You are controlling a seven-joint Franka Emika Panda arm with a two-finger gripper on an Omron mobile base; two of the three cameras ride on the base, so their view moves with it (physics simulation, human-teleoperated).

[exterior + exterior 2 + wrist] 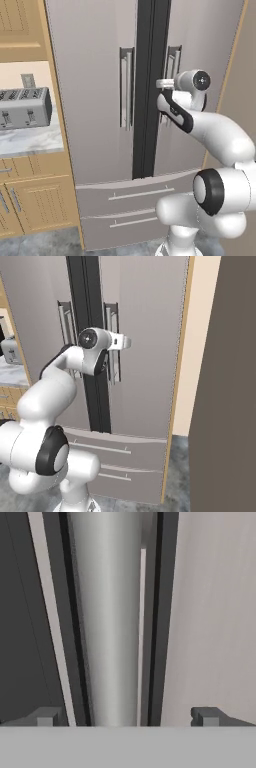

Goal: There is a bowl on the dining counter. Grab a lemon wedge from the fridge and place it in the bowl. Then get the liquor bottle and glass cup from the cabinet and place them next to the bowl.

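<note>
Fridge [100, 100], closed, directly ahead of the arm; the lemon wedge is presumably inside, unseen. Right door handle [107, 622]: a stiff, smooth upright metal bar, likely slippery and best taken across its middle, the door probably heavy to swing. Gripper [127, 714]: jaws wide apart, straddling the handle, holding nothing.

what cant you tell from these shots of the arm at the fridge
- Fridge contents, lemon wedge included: hidden behind both closed doors in the base views.
- Whether the open gripper touches the right door handle: in the hand view the fingertips straddle it, but contact can't be judged; in the base views the wrist covers the spot.
- Toaster: cut off by the left edge of the left base view.
</note>
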